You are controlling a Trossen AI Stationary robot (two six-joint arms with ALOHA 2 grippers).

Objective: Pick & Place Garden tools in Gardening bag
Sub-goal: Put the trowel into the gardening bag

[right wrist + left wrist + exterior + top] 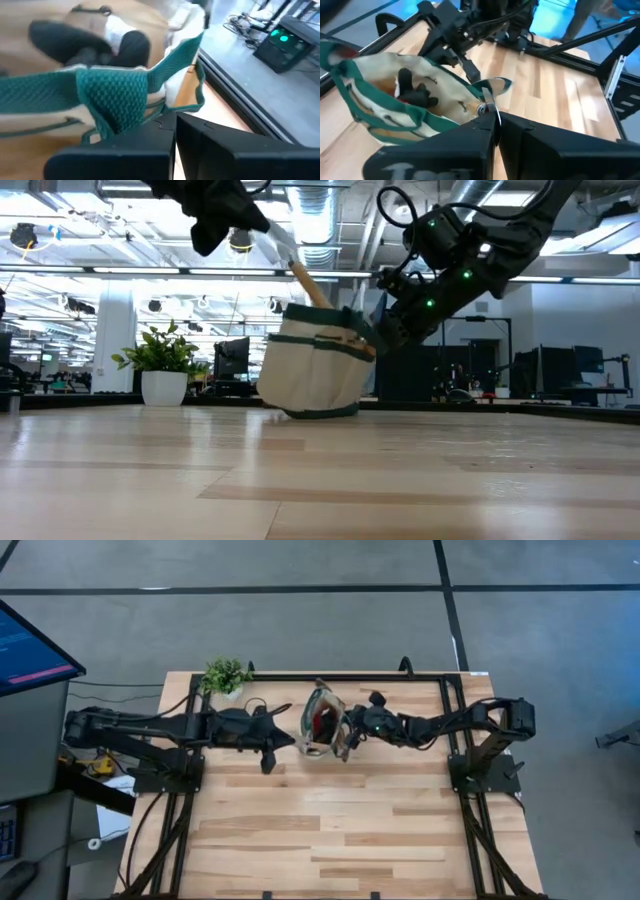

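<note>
The beige gardening bag (312,370) with green trim stands tilted at the table's far middle, its bottom on the wood. Dark-handled shears (412,90) and something red lie inside it. My left gripper (232,222) is up to the bag's left, shut on a trowel (300,275). The trowel slants down, and its wooden handle reaches the bag's mouth. My right gripper (378,332) is at the bag's right side, shut on its green trim (115,95). A small potted plant (227,675) stands at the far left. My left gripper pinches the trowel's silver metal end (491,107) between its two shut fingers, which come slanting down from the table's left. The trowel is clear of the table, and its wooden handle (312,288) points down into the bag's mouth. My right gripper pinches the green trim at the bag's upper rim (150,107), coming slanting down from the table's right. The rim is drawn up and sideways there. The bag leans with its bottom edge (318,412) on the table.
The plant's white pot (165,387) stands on the table left of the bag in the low view. Black frame rails (180,790) run along both table sides. The near half of the wooden top (330,840) holds nothing.
</note>
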